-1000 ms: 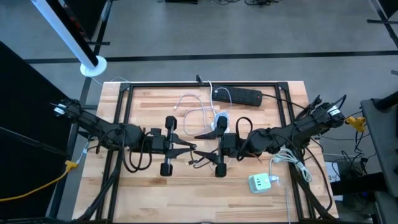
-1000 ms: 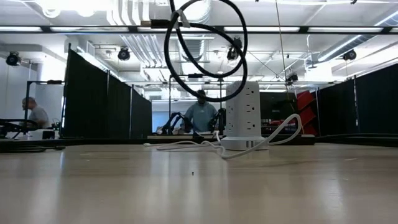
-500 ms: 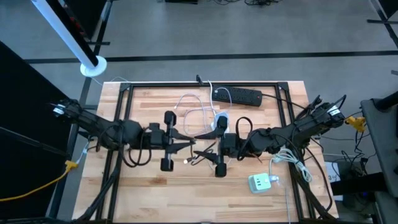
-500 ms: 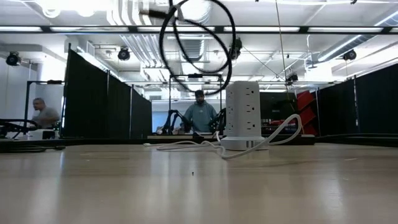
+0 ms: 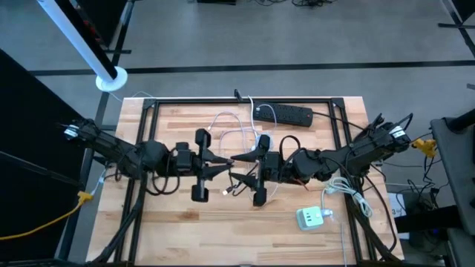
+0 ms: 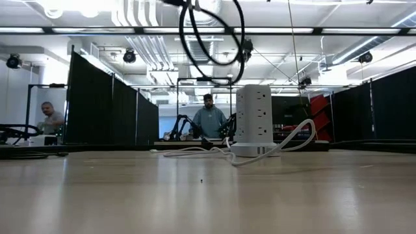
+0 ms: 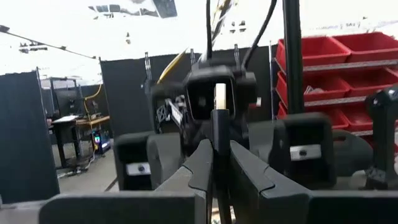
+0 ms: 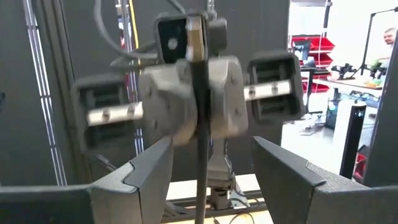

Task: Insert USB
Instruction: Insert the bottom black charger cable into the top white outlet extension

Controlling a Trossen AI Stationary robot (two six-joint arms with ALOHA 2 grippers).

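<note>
- My left fingers [image 7: 202, 168] are pressed together on a thin black cable [image 7: 217, 134]. Its pale tip, which I take for the USB plug [image 7: 219, 99], stands just past them at mid-frame in the left wrist view.
- My right fingers [image 8: 149, 168] stand apart. The same cable hangs in the gap between them and touches neither (no grip there yet).
- In the high view, my left gripper [image 5: 225, 163] and right gripper [image 5: 238, 160] meet nose to nose at centre frame, lifted off the wooden table [image 5: 185, 222].
- The white tower power strip [image 6: 255, 120] sits just above and right of them in that view, partly under my right wrist.
- Risk: I hold the plug by the cable alone, so it could twist or slide if my right fingers close off-centre. The slack looping at the top of the low view could drag it askew.
- Risk: the two grippers are so close that a small misjudged move could knock them together.
- Count: two arms, two grippers, one held cable, one tower strip, one flat black power strip [image 5: 288, 115], one white charger block [image 5: 312, 217] and two people behind the table. The loose white leads I cannot count.
</note>
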